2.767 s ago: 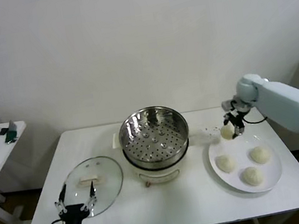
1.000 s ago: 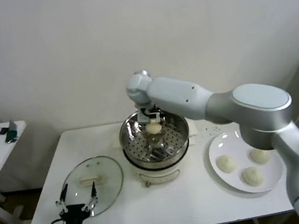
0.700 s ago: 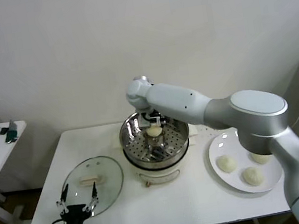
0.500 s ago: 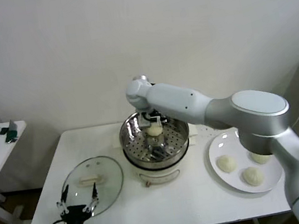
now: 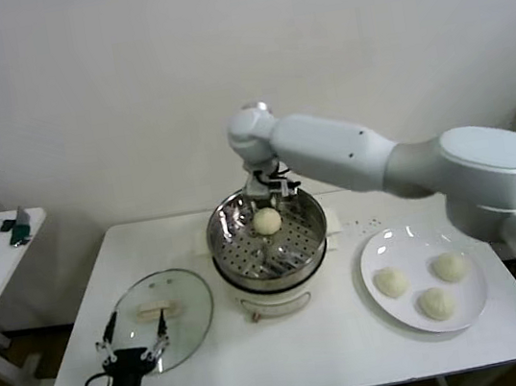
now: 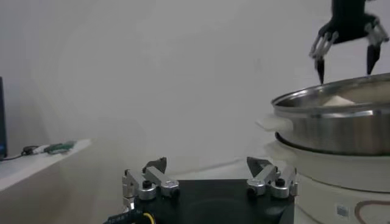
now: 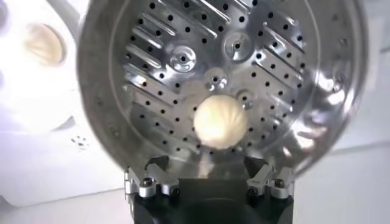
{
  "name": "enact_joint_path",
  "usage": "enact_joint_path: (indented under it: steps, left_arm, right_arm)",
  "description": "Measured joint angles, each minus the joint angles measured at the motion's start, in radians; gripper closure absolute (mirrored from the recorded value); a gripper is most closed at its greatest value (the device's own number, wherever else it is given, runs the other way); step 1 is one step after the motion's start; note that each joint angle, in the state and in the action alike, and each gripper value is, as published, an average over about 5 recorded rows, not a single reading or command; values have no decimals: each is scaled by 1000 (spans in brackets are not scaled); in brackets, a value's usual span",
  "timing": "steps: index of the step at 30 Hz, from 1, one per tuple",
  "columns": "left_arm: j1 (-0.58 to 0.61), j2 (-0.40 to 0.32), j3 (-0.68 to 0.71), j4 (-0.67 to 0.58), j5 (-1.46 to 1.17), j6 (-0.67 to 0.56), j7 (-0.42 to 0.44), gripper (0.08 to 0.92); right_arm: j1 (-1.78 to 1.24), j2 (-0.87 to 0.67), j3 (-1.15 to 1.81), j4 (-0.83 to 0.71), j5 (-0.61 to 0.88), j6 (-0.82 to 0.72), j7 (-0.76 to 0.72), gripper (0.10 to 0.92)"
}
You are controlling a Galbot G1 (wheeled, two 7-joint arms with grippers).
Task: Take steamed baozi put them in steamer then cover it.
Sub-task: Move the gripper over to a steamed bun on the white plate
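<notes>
With one bun [image 5: 266, 221] resting free on the perforated floor of the steamer [image 5: 266, 235] and the right gripper [image 5: 270, 183] above it, jaws spread and empty, lift straight up clear of the rim before swinging right toward the three buns [image 5: 433, 287] on the plate [image 5: 390, 249]; the left gripper [image 5: 135, 343] waits, jaws spread, near the lid [image 5: 157, 317].

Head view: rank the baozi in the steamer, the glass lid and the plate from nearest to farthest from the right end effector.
1. Baozi in the steamer: just below the open right end effector.
2. Plate: on the robot's right, holding three buns.
3. Glass lid: on the left, by the left end effector.
</notes>
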Motion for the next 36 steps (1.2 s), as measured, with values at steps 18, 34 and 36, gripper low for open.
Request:
enact_joint_path:
  steps: [18,34,36]
  left_arm:
    - [23,20,-3,-8,-1,-7,12,177]
    - [48,14,-16,-13,6,-13,20,177]
    - [50,14,-17,-11,6,-15,20,177]
  right_arm:
    - [27,-515,-164,272,510,-476,135,203]
    - [-306,-624,13,252,433,-580,165,203]
    - [-336,-622,28,241,425,-585,168,203]
